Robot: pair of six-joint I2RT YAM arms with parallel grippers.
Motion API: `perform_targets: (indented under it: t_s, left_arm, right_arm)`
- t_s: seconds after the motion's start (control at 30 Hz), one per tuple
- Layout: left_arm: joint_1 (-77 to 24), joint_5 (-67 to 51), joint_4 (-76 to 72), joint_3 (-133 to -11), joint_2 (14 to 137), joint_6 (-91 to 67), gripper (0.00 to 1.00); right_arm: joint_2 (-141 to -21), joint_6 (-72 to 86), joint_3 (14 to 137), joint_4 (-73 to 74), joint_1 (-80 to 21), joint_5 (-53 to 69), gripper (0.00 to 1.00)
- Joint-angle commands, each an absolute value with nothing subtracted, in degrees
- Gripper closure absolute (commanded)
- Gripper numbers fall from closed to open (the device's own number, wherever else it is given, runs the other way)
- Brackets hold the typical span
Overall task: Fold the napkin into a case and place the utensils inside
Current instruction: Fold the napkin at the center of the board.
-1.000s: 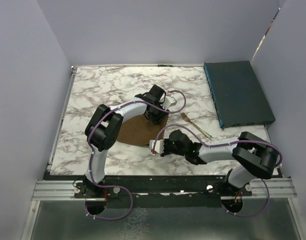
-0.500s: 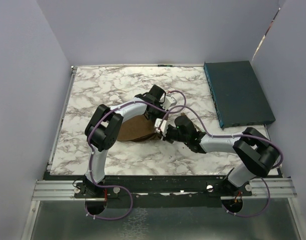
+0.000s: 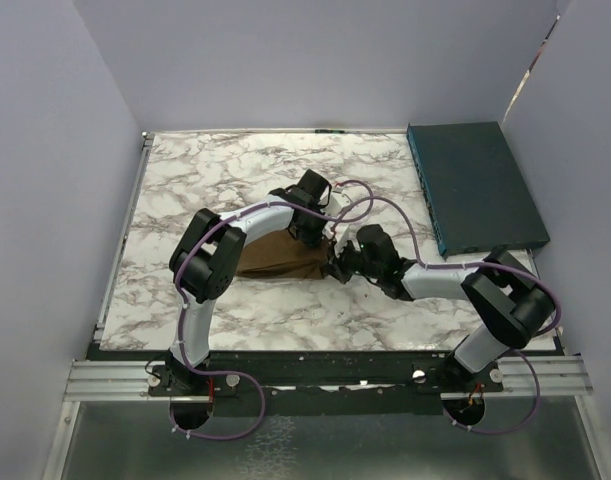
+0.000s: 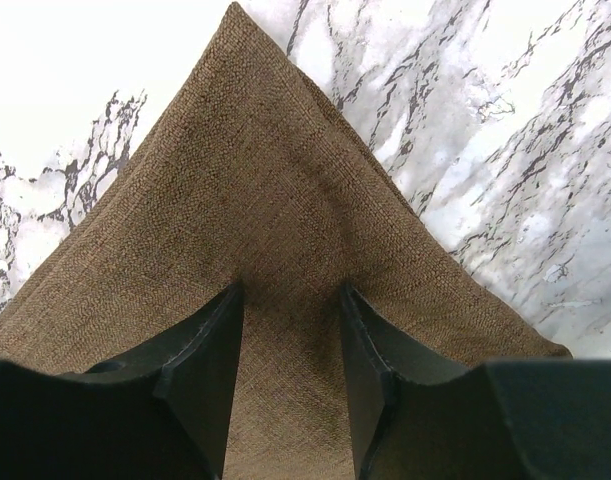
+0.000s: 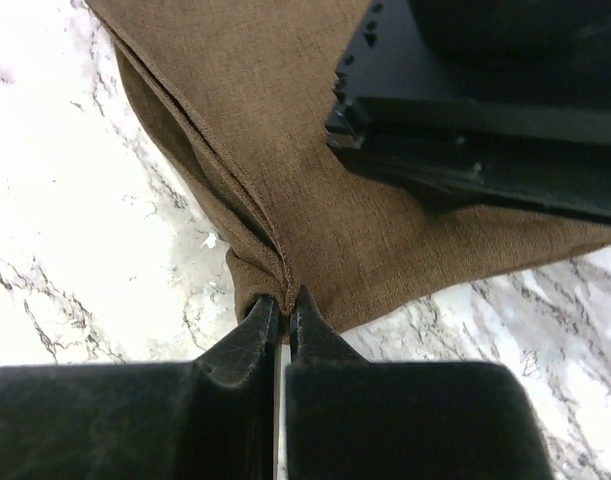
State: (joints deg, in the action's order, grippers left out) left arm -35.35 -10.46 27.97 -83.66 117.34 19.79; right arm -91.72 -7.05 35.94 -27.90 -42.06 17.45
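In the overhead view the napkin lies just left of centre on the marble table. It is doubled into a dark wedge, so I judge I am midway through a fold, with the case not yet formed. My left gripper comes down on its upper right part. In that wrist's view the two fingers stand apart, tips down on the weave in the lower middle of the frame. They clamp nothing that I can make out, and one corner of the cloth points to the top edge. I read this as a hold-down, and I would leave it pressing there so the lower layer cannot slide.

Just right of it, my right gripper is clenched on the napkin's stitched hem, low in the centre of its wrist view, where the layers gather into a small pucker. To fold well I would carry that hem low and slowly across the cloth and lay edge on edge. I would let go only once the layers lie flat. Pulling high or fast would, I expect, drag the cloth from under the left fingers or skew the crease.

I cannot see the fork; the right arm may cover it. The teal box sits well apart at the upper right.
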Motion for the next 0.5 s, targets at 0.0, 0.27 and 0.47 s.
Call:
perform_targets:
  t_s: [0.0, 0.27, 0.47]
  left_arm:
    - [-35.3, -8.1, 34.5, -81.0, 121.7, 21.7, 0.57]
    - [-35.3, -8.2, 35.4, -81.6, 122.2, 21.9, 0.57]
    - [-34.9, -9.2, 36.4, -83.0, 123.0, 21.4, 0.57]
  right_arm:
    - [-93.3, 5.5, 33.4, -30.6, -40.0, 14.3, 0.99]
    - [-92.2, 15.4, 28.5, -35.3, -37.9, 11.5, 0.99]
    - [-94.6, 19.6, 29.9, -32.4, -36.3, 11.4, 0.99]
